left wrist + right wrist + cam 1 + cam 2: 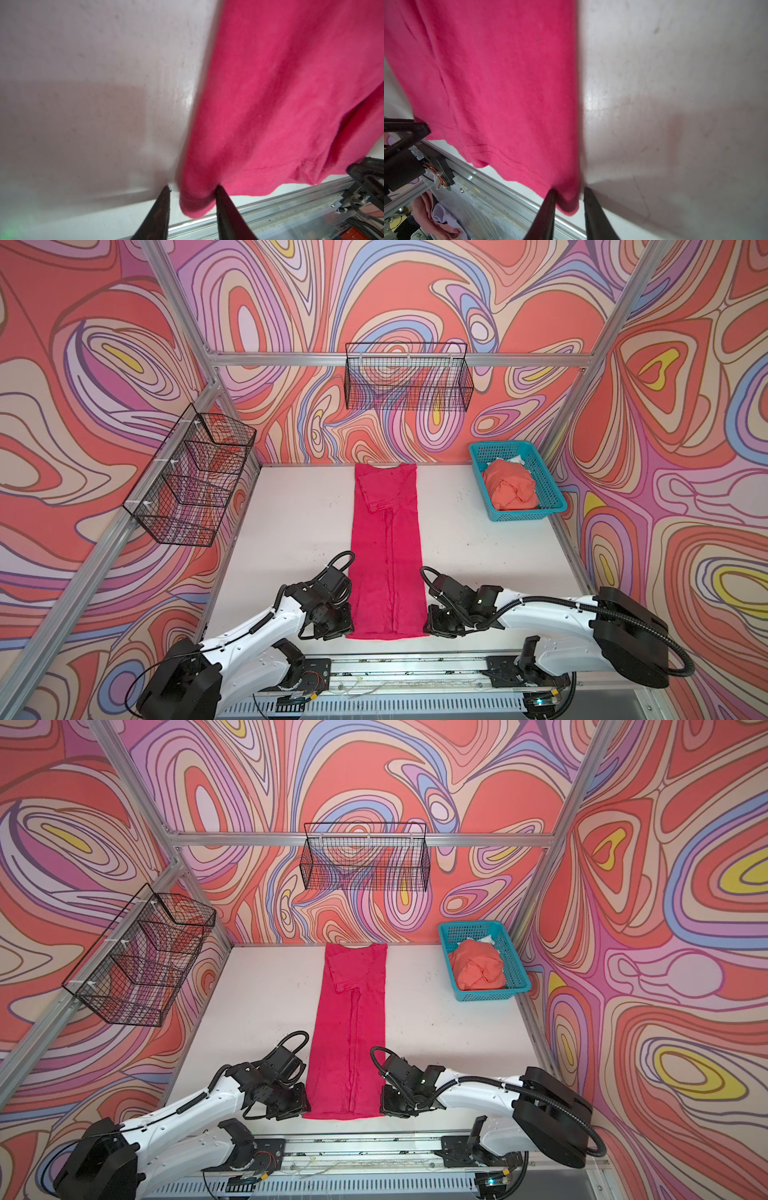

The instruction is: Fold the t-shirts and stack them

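We find the magenta t-shirt (386,556) folded into a long, narrow strip. It lies flat on the smooth white table (291,531), left of the teal mesh basket (490,452), with its stitched hem at the end far from the basket. The crumpled coral-orange t-shirt (509,487) sits inside the basket. The left gripper (192,188) stands open astride one hem corner. The right gripper (569,190) straddles the other corner narrowly; we cannot tell whether it pinches.

I see my right gripper (569,190) with its jaws apart, straddling a hem corner of the magenta t-shirt (492,83). The shirt lies spread on the white table (675,83), its hem just beside the metal rail (500,188)
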Tool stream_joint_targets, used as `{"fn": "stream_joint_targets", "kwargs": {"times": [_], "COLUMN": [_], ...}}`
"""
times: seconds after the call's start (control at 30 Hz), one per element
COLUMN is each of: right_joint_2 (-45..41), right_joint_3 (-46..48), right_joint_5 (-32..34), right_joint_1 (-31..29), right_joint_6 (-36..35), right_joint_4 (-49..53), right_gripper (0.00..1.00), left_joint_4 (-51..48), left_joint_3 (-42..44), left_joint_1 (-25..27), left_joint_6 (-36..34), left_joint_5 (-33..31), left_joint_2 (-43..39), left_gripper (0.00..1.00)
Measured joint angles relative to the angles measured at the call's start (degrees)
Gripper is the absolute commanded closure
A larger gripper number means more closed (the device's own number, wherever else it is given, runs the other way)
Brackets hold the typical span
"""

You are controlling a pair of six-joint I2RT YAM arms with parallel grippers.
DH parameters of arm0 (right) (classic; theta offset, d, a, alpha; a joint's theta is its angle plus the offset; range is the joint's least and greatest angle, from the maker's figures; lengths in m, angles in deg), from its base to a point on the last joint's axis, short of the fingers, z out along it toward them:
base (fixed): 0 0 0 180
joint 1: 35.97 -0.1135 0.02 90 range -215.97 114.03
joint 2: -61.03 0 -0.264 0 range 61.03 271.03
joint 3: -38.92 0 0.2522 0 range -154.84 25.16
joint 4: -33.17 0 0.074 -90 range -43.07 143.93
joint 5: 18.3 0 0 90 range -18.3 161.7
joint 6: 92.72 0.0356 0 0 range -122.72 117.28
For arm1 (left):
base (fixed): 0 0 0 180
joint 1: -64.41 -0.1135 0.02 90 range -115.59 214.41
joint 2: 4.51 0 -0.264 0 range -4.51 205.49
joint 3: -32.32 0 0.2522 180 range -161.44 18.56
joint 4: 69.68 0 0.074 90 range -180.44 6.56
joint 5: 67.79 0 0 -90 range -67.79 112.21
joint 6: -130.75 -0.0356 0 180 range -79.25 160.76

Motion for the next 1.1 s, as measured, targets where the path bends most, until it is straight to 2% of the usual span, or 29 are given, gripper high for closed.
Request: {"fn": "stream_joint_targets", "kwargs": {"times": [0.23,0.47,0.67,0.77,1.1], "right_joint_2": [0.15,0.20,0.61,0.66,0.70], "right_joint_3": [0.07,0.13,0.13,0.13,-2.54], "right_joint_5": [0.00,0.02,0.02,0.04,0.39], "right_joint_1": [0.00,0.00,0.00,0.00,0.00], "right_joint_6": [-0.13,-0.39,-0.68,-0.87,-1.31], "right_joint_4": [-0.22,-0.15,-0.15,-0.15,2.14], "right_gripper": [0.78,0.87,1.00,1.00,1.00], "left_joint_4": [1.40,1.62,1.62,1.60,-0.39], "left_joint_3": [-0.02,-0.02,-0.02,-0.02,-2.25], "left_joint_1": [0.39,0.52,0.68,0.68,0.68], "left_joint_6": [0.15,0.13,0.13,0.13,-0.26], "left_joint_5": [0.83,0.96,0.90,0.90,0.33], "left_joint_2": [1.44,1.90,1.88,1.84,2.01], "left_gripper": [0.77,0.88,0.96,1.00,1.00]}}
